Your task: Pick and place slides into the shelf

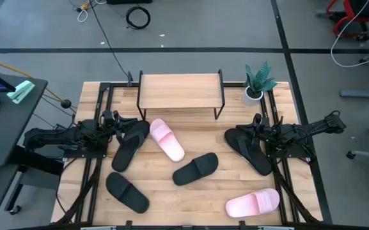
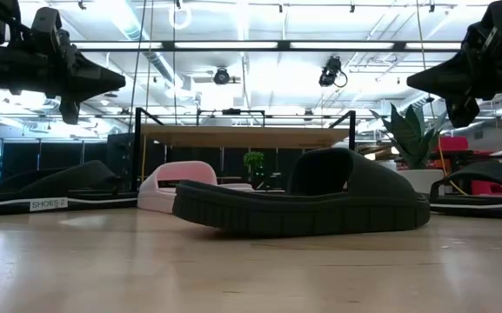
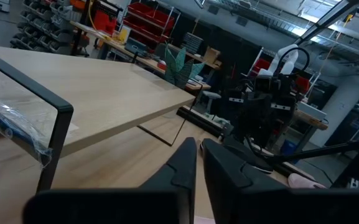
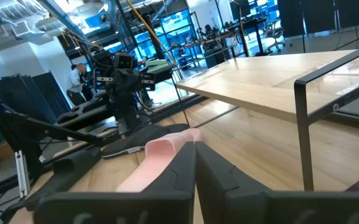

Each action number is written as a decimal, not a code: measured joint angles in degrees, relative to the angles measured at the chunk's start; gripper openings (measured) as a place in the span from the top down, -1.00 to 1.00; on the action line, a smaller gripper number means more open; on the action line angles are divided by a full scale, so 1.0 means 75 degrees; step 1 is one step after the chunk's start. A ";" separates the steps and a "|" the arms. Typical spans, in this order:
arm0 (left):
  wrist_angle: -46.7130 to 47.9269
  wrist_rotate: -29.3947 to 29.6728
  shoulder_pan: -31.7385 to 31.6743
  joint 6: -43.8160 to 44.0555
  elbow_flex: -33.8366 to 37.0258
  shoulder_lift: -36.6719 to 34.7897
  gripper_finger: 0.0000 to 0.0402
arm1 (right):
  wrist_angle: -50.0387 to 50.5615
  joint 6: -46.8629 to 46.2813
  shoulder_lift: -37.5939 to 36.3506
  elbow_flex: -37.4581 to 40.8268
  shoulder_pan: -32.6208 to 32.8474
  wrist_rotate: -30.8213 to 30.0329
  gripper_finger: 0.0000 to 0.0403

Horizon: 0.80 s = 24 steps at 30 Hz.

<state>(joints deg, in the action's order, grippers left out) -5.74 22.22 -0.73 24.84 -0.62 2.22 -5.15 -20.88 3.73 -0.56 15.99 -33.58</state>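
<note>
Wood and wire: the shelf (image 1: 180, 91) stands at the far middle of the surface (image 1: 190, 198), its top board bare; what lies under the board cannot be seen.
Progress: nothing shelved as far as can be seen; all six slides look still to be placed.
Pink slides: one (image 1: 166, 139) just in front of the shelf, one (image 1: 253, 203) at the near right.
Black slides: one (image 1: 196, 168) mid-surface, one (image 1: 126, 191) near left, one (image 1: 130, 144) under the left arm, one (image 1: 249, 148) under the right arm.
Left gripper (image 3: 198, 148): raised above the surface's left side, fingers closed, empty.
Right gripper (image 4: 196, 149): raised on the right, fingers closed, empty.
Plant pot (image 1: 253, 94): beside the shelf, holding a small plant.
</note>
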 joint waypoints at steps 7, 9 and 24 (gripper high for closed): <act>0.0003 0.0001 0.0002 0.0002 0.0000 0.0000 0.85 | 0.0003 0.0002 0.0000 0.0000 0.0000 0.0000 0.93; 0.0001 0.0001 0.0000 -0.0002 0.0001 0.0000 0.83 | 0.0000 0.0002 0.0001 -0.0002 0.0000 0.0000 0.93; -0.0134 0.0003 -0.0011 -0.0300 0.0000 0.0002 0.85 | 0.0000 0.2174 0.0002 -0.0001 0.0000 -0.0003 0.93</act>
<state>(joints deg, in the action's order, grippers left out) -6.74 22.24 -0.81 22.59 -0.62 2.24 -5.15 -4.58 3.75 -0.56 15.99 -33.61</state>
